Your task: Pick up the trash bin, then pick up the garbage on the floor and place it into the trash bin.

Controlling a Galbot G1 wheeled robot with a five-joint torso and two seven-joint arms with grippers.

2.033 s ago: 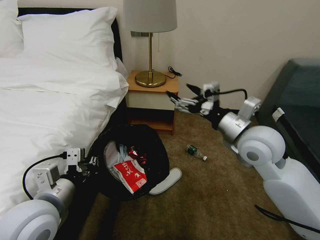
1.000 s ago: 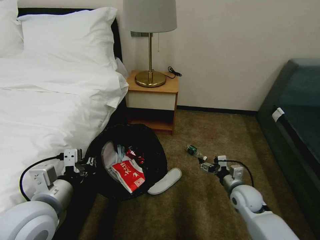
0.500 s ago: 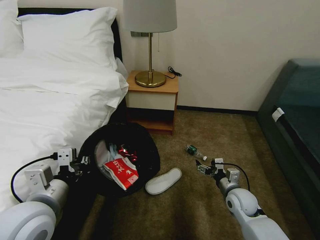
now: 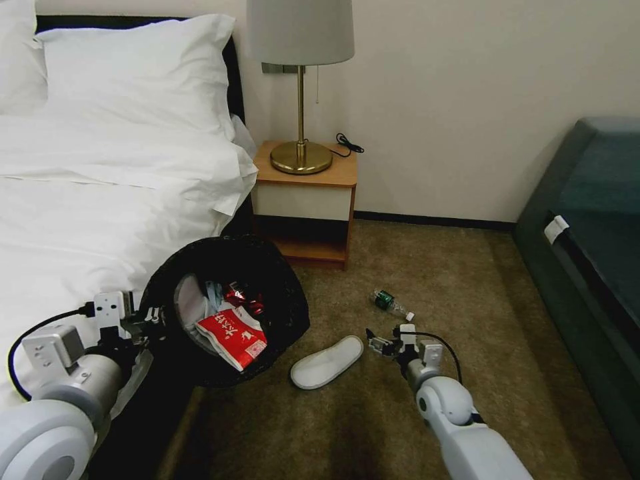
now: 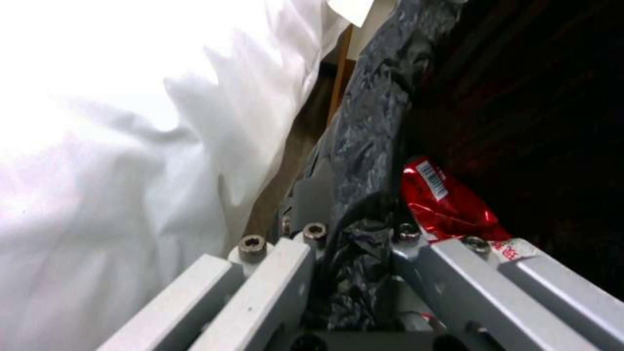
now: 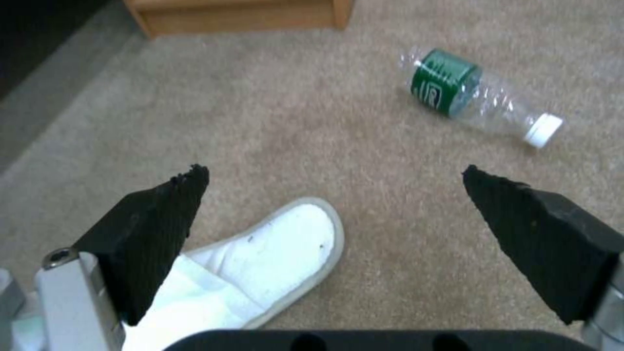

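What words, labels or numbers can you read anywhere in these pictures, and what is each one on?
Nothing reads clearly.
Red snack wrapper in the trash bin: white characters, too blurred.
The wrapper's barcode, in the left wrist view: digits too small.
Green bottle label: white marks, unreadable.

Right gripper (image 4: pixel 375 344) down from nightstand height to low over carpet, now beside white slipper (image 4: pixel 326 362), trash bin (image 4: pixel 230 310) lifted, shifted left.

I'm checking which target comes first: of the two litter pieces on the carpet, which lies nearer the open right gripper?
The white slipper, lying just beside the right gripper; the green-labelled bottle lies farther off, toward the nightstand.
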